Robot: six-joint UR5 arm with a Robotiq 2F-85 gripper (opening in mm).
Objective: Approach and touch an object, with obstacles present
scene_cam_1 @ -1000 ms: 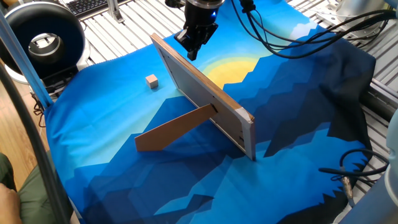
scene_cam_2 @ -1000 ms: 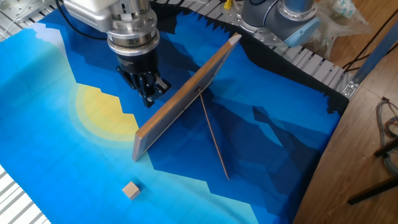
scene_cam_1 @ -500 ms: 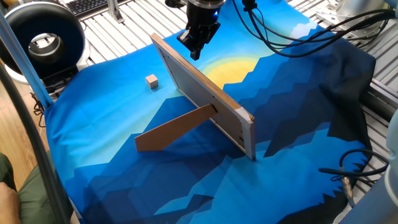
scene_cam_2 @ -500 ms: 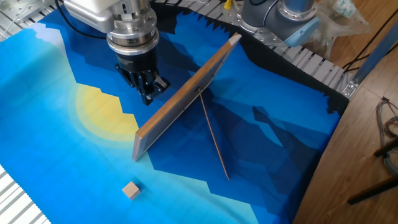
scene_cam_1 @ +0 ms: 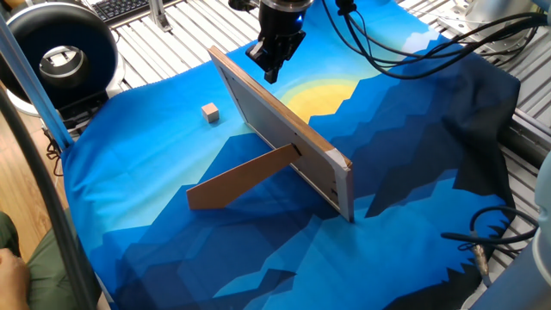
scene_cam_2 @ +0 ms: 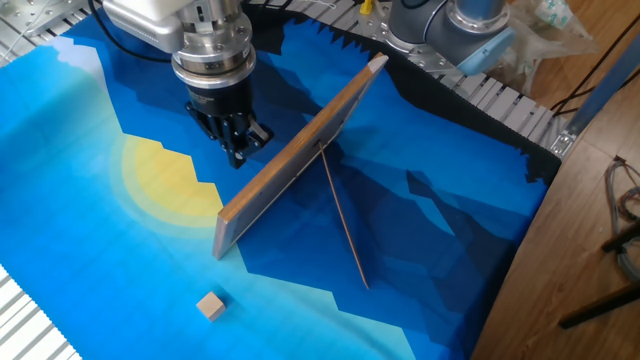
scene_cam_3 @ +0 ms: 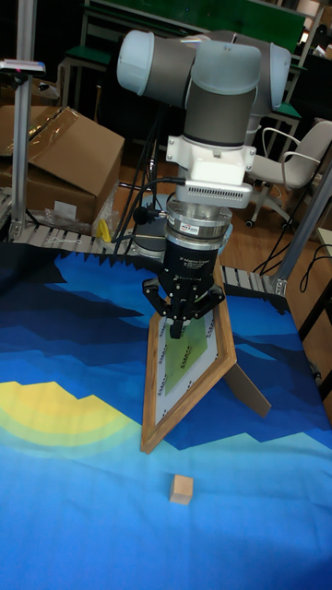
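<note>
The object, a tiny tan wooden cube, lies alone on the blue cloth. The obstacles stand between it and my gripper: a long board upright on its edge, with a shorter brown plank propping it on the cube's side. My gripper hangs shut, holding nothing. It is above the cloth on the far side of the board from the cube, near the board's end, over the yellow sun patch, well apart from the cube.
A black round device and a keyboard sit off the cloth on the slatted metal table. Black cables trail from the arm over the cloth's far corner. A cardboard box and a chair stand behind the table.
The gripper has stayed still beside the board's end. The cube, board and plank have not moved.
</note>
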